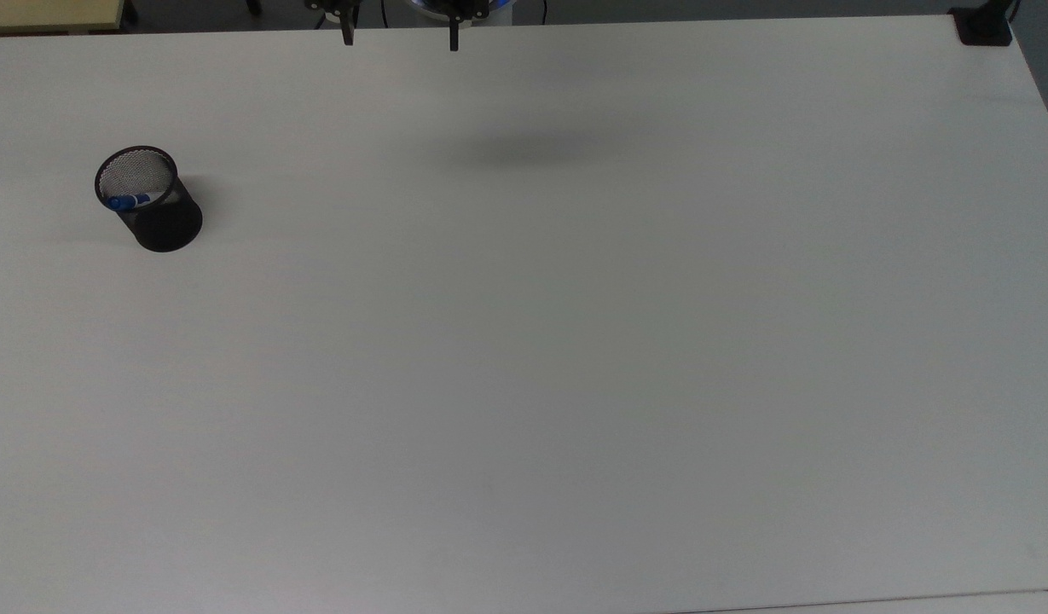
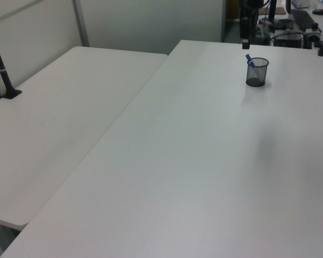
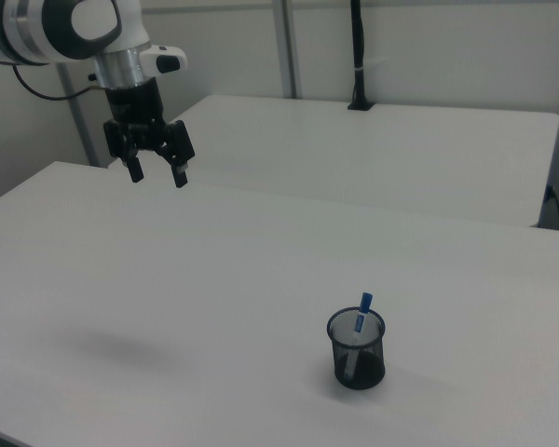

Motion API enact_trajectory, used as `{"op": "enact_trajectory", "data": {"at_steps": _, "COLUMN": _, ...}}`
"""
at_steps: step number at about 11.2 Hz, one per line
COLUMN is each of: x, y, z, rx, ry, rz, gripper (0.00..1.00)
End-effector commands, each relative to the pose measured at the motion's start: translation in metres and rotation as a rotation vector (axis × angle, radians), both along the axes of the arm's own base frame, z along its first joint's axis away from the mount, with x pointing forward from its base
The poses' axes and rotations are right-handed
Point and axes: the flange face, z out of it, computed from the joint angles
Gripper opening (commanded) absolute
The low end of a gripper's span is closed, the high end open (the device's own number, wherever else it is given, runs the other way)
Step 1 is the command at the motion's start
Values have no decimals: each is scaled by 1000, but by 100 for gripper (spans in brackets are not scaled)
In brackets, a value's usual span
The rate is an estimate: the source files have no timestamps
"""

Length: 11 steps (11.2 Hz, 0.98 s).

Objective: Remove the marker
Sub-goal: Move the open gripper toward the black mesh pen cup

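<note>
A black mesh cup [image 1: 153,205] stands upright at the top view's left side of the white table [image 1: 575,341]. The marker [image 1: 130,201], white-barrelled with a blue cap, leans inside it, cap poking above the rim. The left view has the cup [image 2: 257,72] far back with the marker [image 2: 250,59] in it; the right view has the cup [image 3: 358,349] in front, with the marker [image 3: 361,312] standing in it. My gripper [image 3: 157,173] hangs open high above the table, far from the cup, nothing between its fingers. The fingertips [image 1: 347,36] reach into the top view's upper edge.
A second white table [image 3: 382,149] adjoins the first. A black clamp pole [image 3: 358,56] stands on its far edge. Another black clamp [image 1: 982,26] sits at the top view's upper right corner. The gripper's shadow [image 1: 532,152] lies on the table.
</note>
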Motion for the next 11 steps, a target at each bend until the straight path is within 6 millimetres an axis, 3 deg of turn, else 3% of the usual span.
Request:
{"op": "enact_trajectory", "data": {"at_steps": 1, "x": 0, "y": 2, "z": 2, "rx": 6, "ry": 6, "rz": -9, "gripper": 100}}
{"op": "enact_trajectory", "data": {"at_steps": 8, "x": 7, "y": -1, "z": -1, "rx": 7, "ry": -10, "rz": -9, "gripper": 100}}
{"op": "enact_trajectory", "data": {"at_steps": 11, "x": 11, "y": -40, "z": -1, "rx": 8, "ry": -36, "rz": -9, "gripper": 100}}
